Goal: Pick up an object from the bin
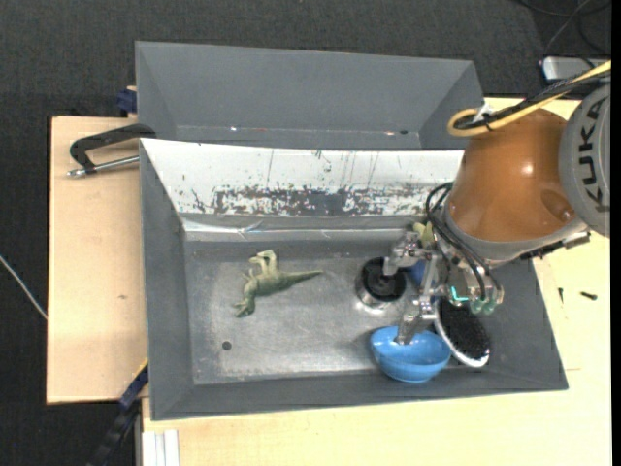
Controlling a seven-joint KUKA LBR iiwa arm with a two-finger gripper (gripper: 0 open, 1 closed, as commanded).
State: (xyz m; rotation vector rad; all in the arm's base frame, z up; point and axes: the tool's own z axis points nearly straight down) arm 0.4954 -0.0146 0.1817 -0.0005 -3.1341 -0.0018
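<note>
Blue plastic bowl [417,362] sits in the near right corner of the grey metal bin [291,349], with the end effector [406,334] at its rim.
Approach step, I judge. I cannot tell whether it is released or clenched. A black oval brush [468,336] lies just beside the bowl. The next move calls for straddling the rim, then clenching.

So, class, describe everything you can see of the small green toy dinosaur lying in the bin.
The toy dinosaur is small, pale green and looks like moulded plastic. It has a thin tail pointing right and legs stretched toward the lower left. It seems to lie on its side on the bin floor, left of centre, touching nothing else. The pincer is off to its right.
</note>
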